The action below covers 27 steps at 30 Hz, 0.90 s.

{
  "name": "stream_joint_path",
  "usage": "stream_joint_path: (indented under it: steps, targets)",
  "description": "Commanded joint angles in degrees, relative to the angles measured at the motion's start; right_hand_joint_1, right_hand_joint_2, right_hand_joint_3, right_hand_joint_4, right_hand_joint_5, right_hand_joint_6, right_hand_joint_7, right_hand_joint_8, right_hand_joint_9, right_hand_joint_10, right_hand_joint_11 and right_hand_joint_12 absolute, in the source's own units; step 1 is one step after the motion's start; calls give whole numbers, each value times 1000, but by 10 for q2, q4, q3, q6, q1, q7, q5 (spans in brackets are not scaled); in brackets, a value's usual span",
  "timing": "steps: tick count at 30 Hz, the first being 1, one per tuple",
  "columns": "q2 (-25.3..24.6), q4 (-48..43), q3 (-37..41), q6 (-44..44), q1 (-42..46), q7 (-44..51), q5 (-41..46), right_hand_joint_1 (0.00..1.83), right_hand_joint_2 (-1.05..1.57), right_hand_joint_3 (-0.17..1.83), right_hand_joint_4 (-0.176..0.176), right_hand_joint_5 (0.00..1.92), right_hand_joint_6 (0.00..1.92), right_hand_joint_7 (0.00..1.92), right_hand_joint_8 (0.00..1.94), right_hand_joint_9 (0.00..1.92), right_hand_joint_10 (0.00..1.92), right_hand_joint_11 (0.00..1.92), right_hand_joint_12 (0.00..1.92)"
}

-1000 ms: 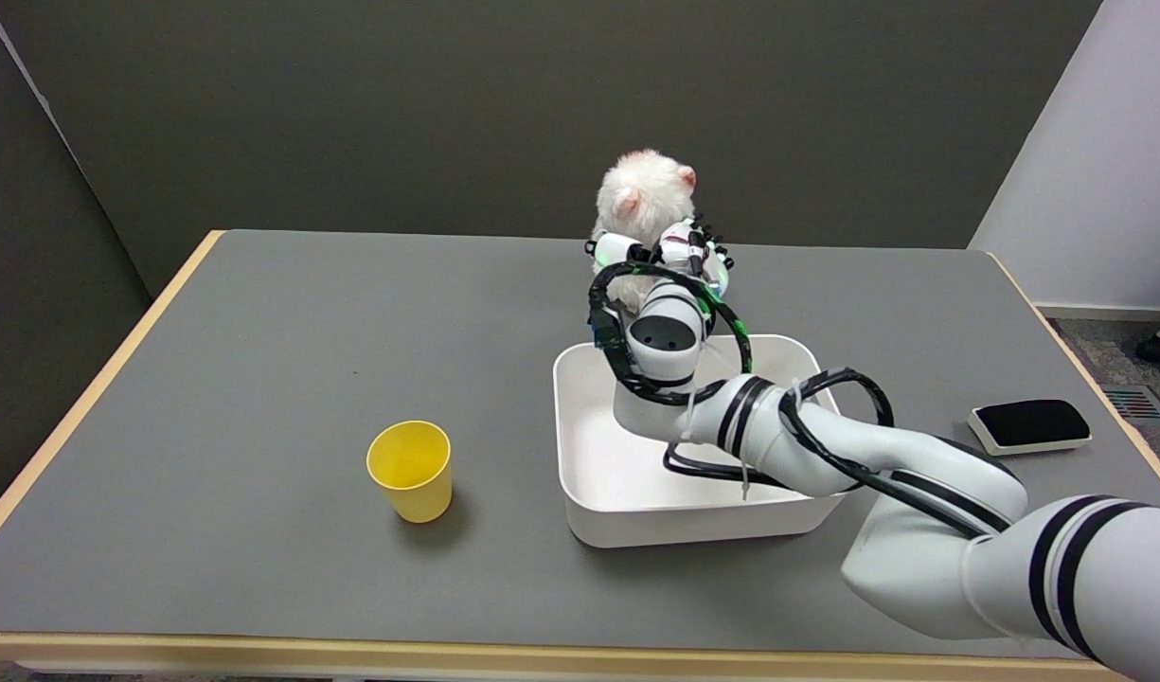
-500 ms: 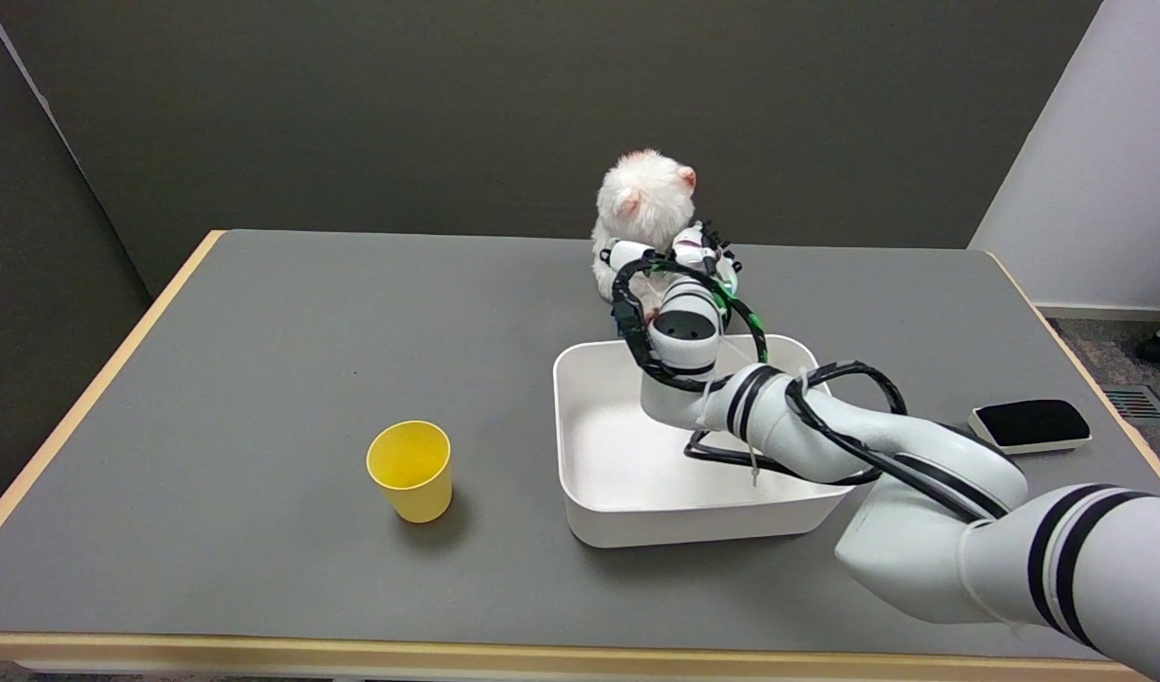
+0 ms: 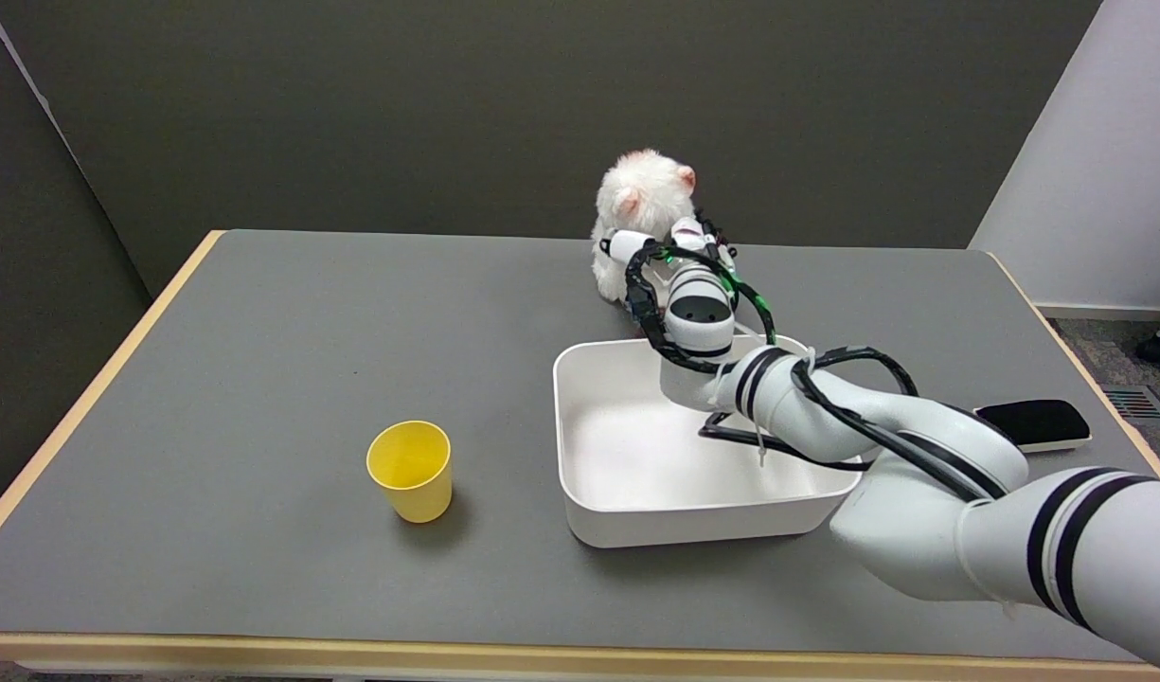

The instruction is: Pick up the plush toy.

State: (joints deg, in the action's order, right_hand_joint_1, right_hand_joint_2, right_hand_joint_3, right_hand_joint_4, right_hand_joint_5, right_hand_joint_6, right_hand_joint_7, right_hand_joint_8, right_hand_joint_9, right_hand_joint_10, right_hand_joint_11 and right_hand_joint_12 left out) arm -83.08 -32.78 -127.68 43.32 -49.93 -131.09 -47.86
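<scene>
Presently: plush toy (image 3: 644, 204), white, upright at table (image 3: 258, 379)'s far edge, directly beyond the fingers (image 3: 625, 244); right hand (image 3: 669, 248) against its lower body; grip cannot be told; white bin (image 3: 627, 474) behind wrist.

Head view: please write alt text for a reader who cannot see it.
The robot's right hand reaches over a white bin to a white plush toy at the grey table's far edge, its fingers against the toy. A yellow cup stands left of the bin.
</scene>
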Motion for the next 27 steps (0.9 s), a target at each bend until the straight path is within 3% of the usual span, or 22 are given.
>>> stream_joint_path:
  steps: [1,6,8,10,12,14,16,18,21,23,25,27]
  targets:
    - [2,42,14,-74,-39,-4,-35,388,570,797,-176,-1,-1,-1,-1,-1,-1,-1,728]
    - [2,43,14,-74,-39,-4,-37,365,608,798,-176,-1,4,-1,-1,-1,-1,-1,755]
    - [2,43,14,-73,-37,-4,-44,354,734,657,-176,-1,39,-1,0,-1,-1,-1,784]
    - [2,43,12,-68,-34,-4,-57,332,725,690,-176,-1,116,-1,118,-1,-1,-1,821]
    - [2,43,9,-66,-31,-4,-69,415,762,720,-176,73,368,125,391,-1,549,-1,1020]
    - [3,39,8,-61,-28,-4,-74,454,737,898,-176,101,505,198,639,101,745,1,1113]
    - [4,38,8,-60,-25,-4,-81,628,800,829,-156,131,919,59,1194,269,905,78,1250]
    - [5,34,8,-57,-22,-4,-86,708,819,870,-135,170,1220,8,1537,404,994,160,1306]
    - [9,21,10,-48,-14,-4,-88,874,1292,332,-137,439,1823,79,1705,491,1299,256,1487]
    - [14,6,13,-44,-6,-4,-89,896,1270,360,-141,455,1810,182,1747,500,1436,263,1562]
    - [18,-6,13,-38,1,-4,-89,982,1314,263,-39,479,1705,399,1908,525,1498,252,1625]
    - [22,-18,13,-30,9,-4,-89,1000,1323,243,-20,480,1683,447,1941,533,1518,247,1648]
